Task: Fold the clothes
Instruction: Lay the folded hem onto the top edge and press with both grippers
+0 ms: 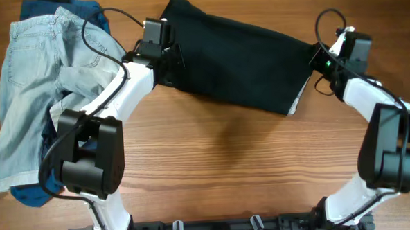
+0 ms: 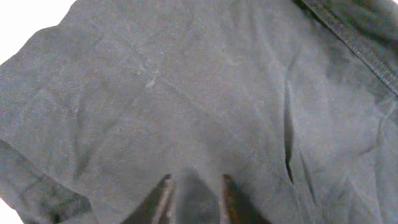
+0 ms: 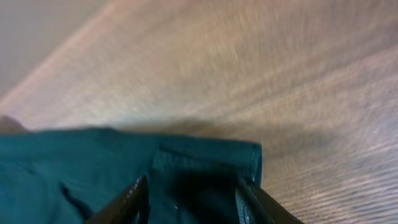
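**Shorts folded at the far middle, both jaws parted at their ends**

The black shorts [image 1: 237, 58] lie as a slanted band on the far middle of the table [image 1: 227, 149]. The left gripper [image 1: 162, 47] is at their left end and the right gripper [image 1: 334, 54] at their right end. The left jaws stand narrowly apart and the right jaws wider. Cloth lies beneath each pair, with no pinch showing.

Risks, as I judge them:
- With cloth below the open fingers, a lift could snag a layer and pull the fold open, most likely on the left, where the gap is narrow.
- A strip of pale lining [image 1: 298, 100] pokes out at the near right corner, so the layers are not square. A further fold would lock that in.
- The denim [image 1: 37, 74] and a dark-blue piece [image 1: 93, 12] are heaped just left of the left arm, and a sweep back could drag them.

Only the overhead view shows the heap, the lining and the whole outline. The left wrist view shows creases and a seam ahead of the left gripper [image 2: 194, 196]. The right wrist view shows the hemmed corner lying beyond the fingertips of the right gripper [image 3: 191, 199], with bare wood beyond, and it renders the cloth greenish.
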